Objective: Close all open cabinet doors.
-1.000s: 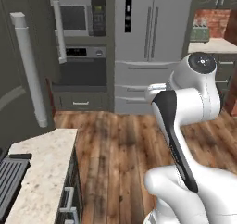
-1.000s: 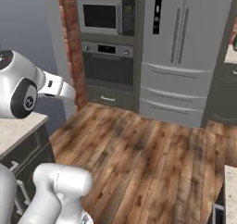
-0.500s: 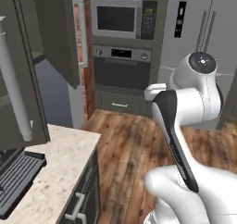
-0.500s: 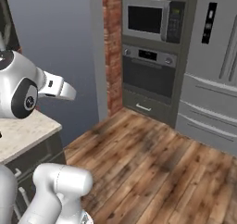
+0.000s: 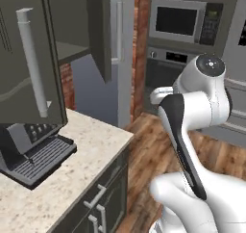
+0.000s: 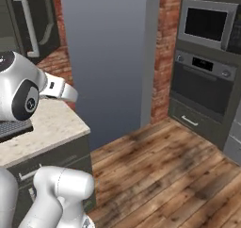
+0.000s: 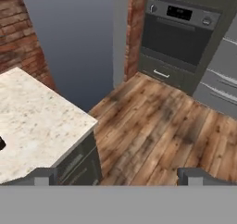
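An open cabinet door (image 5: 31, 58) swings out over the table (image 5: 72, 172) at the upper left, its long vertical silver bar handle (image 5: 32, 63) facing the room, with a second door (image 5: 101, 30) standing open behind it beside the brick column (image 5: 140, 49). The pincer (image 7: 115, 177) is held above the wooden floor (image 7: 157, 126) near the table corner, its fingertips (image 7: 44, 176) set wide apart and gripping nothing. A coffee machine (image 5: 33, 152) sits on the table under the near door, and the wall oven (image 6: 202, 93) stands well apart across the floor.

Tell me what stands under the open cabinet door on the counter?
A dark coffee machine stands on the speckled counter, under the open cabinet door. The door covers its upper part, so only the drip tray and lower body show.
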